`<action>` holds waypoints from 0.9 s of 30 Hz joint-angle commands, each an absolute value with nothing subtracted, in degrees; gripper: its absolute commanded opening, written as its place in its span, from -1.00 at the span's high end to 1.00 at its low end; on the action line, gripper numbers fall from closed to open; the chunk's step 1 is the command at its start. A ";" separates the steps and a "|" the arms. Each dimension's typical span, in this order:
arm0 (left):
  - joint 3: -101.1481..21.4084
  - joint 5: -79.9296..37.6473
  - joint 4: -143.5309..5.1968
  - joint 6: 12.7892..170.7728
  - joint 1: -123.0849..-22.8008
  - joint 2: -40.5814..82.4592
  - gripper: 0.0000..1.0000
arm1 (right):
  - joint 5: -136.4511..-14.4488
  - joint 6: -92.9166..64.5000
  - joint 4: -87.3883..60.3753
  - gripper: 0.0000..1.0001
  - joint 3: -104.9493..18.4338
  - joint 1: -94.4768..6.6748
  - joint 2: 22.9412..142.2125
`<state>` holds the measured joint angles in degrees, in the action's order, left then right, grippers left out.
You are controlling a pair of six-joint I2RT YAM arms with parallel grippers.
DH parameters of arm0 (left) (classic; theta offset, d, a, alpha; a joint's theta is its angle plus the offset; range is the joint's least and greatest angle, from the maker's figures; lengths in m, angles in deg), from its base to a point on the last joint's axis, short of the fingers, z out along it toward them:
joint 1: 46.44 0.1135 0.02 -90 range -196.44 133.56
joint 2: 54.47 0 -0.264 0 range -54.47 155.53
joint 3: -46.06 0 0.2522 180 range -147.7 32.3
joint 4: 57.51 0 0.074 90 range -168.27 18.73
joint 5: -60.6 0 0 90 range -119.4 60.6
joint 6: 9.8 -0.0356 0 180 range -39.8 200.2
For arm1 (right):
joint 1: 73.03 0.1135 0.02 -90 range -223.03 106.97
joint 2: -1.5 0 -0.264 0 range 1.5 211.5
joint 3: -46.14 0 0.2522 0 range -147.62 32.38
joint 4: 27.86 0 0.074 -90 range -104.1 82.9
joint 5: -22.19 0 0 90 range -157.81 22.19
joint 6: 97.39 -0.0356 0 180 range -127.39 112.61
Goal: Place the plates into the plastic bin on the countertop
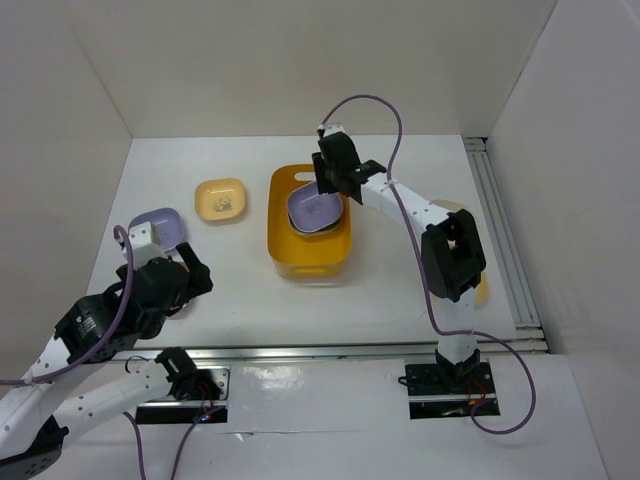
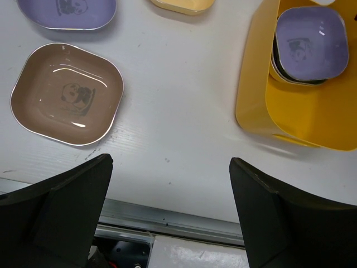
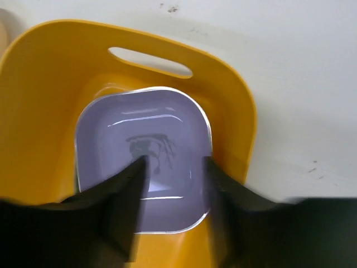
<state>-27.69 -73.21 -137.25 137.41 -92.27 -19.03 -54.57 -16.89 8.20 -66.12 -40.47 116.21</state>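
White walls (image 1: 300,70) close around the white countertop (image 1: 240,295), and both arms stand at its near edge. From the top camera I see the plastic bin (image 1: 310,262) about in the middle of the surface, with the right gripper (image 1: 330,185) reaching down into its far end. The right wrist camera looks straight into the bin. A purple plate (image 3: 142,125) lies flat inside, just below the handle slot (image 3: 149,61). The two fingers (image 3: 125,212) appear blurred, apart from each other, over the near half of this plate. I see the plate's surface between them and nothing pinched, so I take this gripper as open and holding nothing. The left wrist camera shows one thing which the top camera also gives: under this purple plate the rims of more plates (image 2: 279,70) show, so it is the top of a stack.

Left of the bin, the top camera shows a yellow plate (image 1: 220,200) and, nearer to the left arm, a second purple plate (image 1: 160,226), both on the countertop. A brownish-pink plate (image 2: 67,94) is clear only in the left wrist view; from above the left arm covers it. The left gripper (image 2: 170,212) hovers above bare countertop between this plate and the bin, its jaws spread wide, empty
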 commanded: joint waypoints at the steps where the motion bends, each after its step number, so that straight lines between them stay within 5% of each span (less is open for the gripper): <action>1: -27.55 -74.05 -136.22 137.33 -92.41 -18.43 -0.99 | -56.28 -16.18 6.48 -0.36 -68.26 -38.93 112.25; 6: -29.66 -76.51 -141.92 145.91 -92.41 -13.70 -0.99 | -59.46 -15.66 3.56 -1.00 -65.19 -36.21 102.43; 21: -20.02 -85.11 -140.09 168.52 -88.73 3.37 -0.99 | -67.81 -16.26 -6.80 -1.00 -35.84 -32.16 73.49; 27: -7.97 -82.76 -113.77 146.82 -78.98 -7.77 -0.99 | -67.81 -17.32 -7.94 -1.00 -28.54 -31.63 69.79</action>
